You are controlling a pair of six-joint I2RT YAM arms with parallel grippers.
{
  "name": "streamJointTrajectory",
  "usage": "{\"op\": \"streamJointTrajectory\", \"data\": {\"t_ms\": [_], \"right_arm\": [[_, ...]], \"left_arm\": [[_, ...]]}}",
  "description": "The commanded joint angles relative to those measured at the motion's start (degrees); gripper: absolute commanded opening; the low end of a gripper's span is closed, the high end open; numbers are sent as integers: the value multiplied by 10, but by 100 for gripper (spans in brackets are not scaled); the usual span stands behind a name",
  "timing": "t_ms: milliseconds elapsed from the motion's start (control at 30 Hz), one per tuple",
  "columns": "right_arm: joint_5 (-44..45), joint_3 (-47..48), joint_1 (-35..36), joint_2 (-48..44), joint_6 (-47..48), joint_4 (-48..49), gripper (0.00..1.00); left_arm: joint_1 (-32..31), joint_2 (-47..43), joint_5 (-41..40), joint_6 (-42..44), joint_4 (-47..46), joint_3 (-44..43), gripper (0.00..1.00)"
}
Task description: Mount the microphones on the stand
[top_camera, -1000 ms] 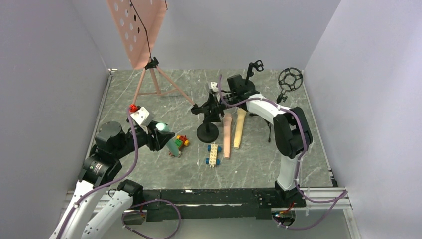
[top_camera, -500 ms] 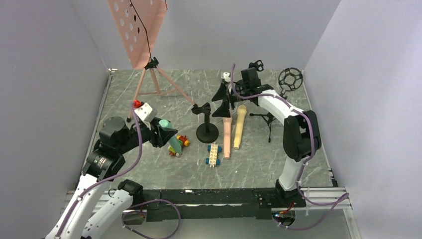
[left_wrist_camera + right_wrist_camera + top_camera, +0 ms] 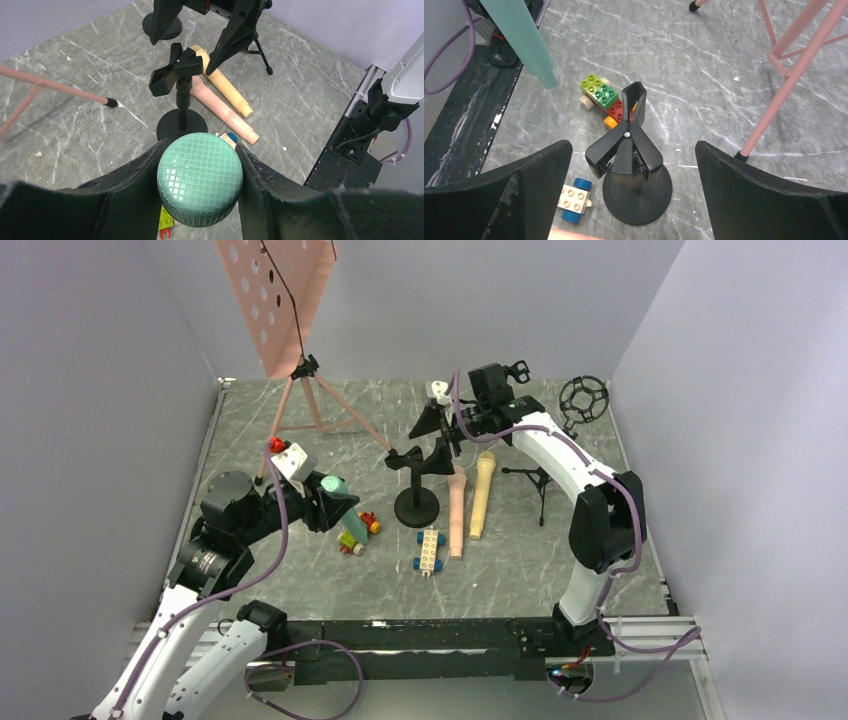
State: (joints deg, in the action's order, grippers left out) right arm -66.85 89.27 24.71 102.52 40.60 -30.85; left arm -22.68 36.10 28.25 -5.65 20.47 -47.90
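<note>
My left gripper (image 3: 326, 502) (image 3: 200, 150) is shut on the mint green microphone (image 3: 335, 486) (image 3: 200, 179), fingers on either side of its rounded head. Its handle (image 3: 521, 35) hangs tilted above the toy bricks. The black round-based stand (image 3: 417, 506) (image 3: 181, 120) (image 3: 638, 194) is upright mid-table, its clip (image 3: 405, 457) (image 3: 175, 71) (image 3: 626, 137) holding nothing. My right gripper (image 3: 437, 438) (image 3: 633, 145) hovers open just above and behind the clip. The salmon pink microphone (image 3: 456, 515) (image 3: 225, 114) and the tan-yellow microphone (image 3: 480, 498) (image 3: 226, 86) lie side by side right of the stand.
A pink music stand (image 3: 275, 300) on a tripod stands at the back left. A colourful brick car (image 3: 364, 528) (image 3: 601, 95) and a white-and-blue one (image 3: 429, 550) (image 3: 573, 200) lie in front of the stand. Black tripod stands and a shock mount (image 3: 583, 398) are at the back right.
My right gripper has opened wide, let go of the stand's clip and risen a little behind it. The left gripper has kept the green microphone roughly in place.
</note>
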Motion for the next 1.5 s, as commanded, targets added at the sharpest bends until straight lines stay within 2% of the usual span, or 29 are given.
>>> {"op": "streamJointTrajectory", "data": {"t_ms": [0, 367, 533, 733, 833, 1033, 1300, 1367, 1467], "right_arm": [[9, 12, 7, 4, 30, -24, 100], [13, -1, 11, 9, 18, -7, 92], [11, -8, 11, 4, 28, -10, 85], [-1, -2, 11, 4, 61, -41, 67], [-4, 3, 11, 3, 83, -62, 51], [-10, -2, 11, 2, 81, -61, 38], [-11, 0, 11, 6, 76, -60, 31], [-13, 3, 11, 8, 76, -65, 32], [-10, 4, 11, 7, 68, -62, 60]], "left_arm": [[3, -9, 9, -9, -30, -8, 4], [3, -15, 6, -7, -25, -8, 4], [3, -17, 3, -6, -22, -8, 4], [3, -18, -11, -10, -31, -6, 3], [3, -17, -28, -14, -54, 1, 3], [3, 13, -39, -15, -96, -17, 3], [3, 74, -69, 4, -113, -71, 3], [3, 90, -73, 12, -117, -84, 3], [3, 114, -67, 19, -119, -100, 3]]}}
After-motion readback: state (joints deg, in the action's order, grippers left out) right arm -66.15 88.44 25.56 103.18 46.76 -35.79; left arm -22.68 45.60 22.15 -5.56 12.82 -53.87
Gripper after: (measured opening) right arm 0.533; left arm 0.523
